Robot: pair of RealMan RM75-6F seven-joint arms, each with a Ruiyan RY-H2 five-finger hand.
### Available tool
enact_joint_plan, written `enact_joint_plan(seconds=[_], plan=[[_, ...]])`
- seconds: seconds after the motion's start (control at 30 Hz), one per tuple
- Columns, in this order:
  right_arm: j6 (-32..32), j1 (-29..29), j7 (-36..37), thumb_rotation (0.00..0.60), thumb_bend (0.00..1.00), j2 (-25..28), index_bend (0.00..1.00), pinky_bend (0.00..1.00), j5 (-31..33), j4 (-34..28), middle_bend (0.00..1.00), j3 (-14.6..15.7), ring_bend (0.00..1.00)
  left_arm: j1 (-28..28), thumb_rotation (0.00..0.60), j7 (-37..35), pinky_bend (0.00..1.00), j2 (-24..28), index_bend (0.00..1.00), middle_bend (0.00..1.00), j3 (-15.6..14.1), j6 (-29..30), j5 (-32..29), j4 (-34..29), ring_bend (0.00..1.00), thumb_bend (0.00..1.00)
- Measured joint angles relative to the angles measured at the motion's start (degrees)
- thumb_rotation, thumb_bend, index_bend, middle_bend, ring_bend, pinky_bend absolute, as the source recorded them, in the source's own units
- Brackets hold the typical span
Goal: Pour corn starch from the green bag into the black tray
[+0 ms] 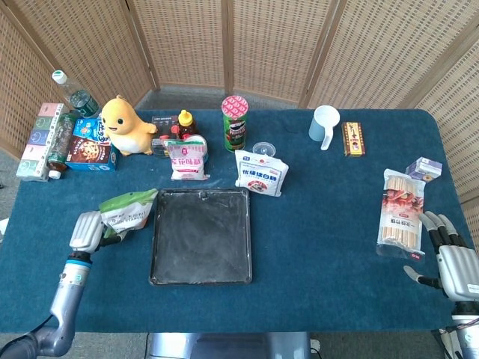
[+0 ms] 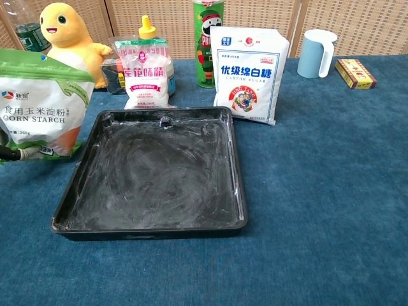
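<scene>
— Where is the green bag [image 1: 129, 209] sitting right now?

— It is standing just beside the left edge of the black tray [image 1: 200, 236], near the tray's far left corner. In the chest view the green bag [image 2: 43, 105] is showing its printed face, with the words CORN STARCH readable.

— Is anything holding it?

— Yes, the left hand [image 1: 87, 230] is gripping it from the side away from the tray. Whether the bag's bottom is touching the desk [image 1: 322, 247] I cannot tell.

— And the tray itself?

— It is lying flat on the blue desk, and its floor is looking smeared with a thin white film [image 2: 153, 172].

— What is the other hand doing?

— The right hand [image 1: 449, 258] is hovering far to the right of the tray, at the desk's edge, with its fingers spread apart and nothing in them. A packet of sticks [image 1: 400, 213] is lying just beyond it.

— What is standing behind the tray?

— A white sugar bag [image 2: 248, 67] is leaning just past the tray's far right corner, and a smaller pink-labelled bag [image 2: 146, 73] is standing past its far left part. Behind those, a green can of crisps [image 1: 234, 123] and a yellow-capped bottle [image 1: 184, 122] are standing. A yellow plush toy [image 1: 126, 126] is sitting further left of the tray, and a pale blue cup [image 1: 323, 125] is standing well off to the right.
</scene>
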State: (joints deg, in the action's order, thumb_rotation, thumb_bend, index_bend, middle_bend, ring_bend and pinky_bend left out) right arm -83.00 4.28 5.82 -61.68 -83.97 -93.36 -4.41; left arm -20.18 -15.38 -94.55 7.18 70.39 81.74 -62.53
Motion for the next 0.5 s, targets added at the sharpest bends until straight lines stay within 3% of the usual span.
enact_joint_plan(seconds=[0.3,0.5], plan=[[0.44,0.16,-0.43,0.600,0.00,-0.19,0.00,0.16,0.41,0.10,0.00,-0.05,0.01,-1.82,0.600,-3.71,0.58,8.74,0.63,0.60,-5.94,7.54,14.86,0.64,0.56,0.40],[0.96,0.39,-1.35,0.600,0.00,-0.51,0.00,0.16,0.61,-0.01,0.00,0.05,0.01,-3.85,0.600,3.56,0.59,12.97,0.63,0.60,-7.11,11.00,20.21,0.81,0.56,0.39]])
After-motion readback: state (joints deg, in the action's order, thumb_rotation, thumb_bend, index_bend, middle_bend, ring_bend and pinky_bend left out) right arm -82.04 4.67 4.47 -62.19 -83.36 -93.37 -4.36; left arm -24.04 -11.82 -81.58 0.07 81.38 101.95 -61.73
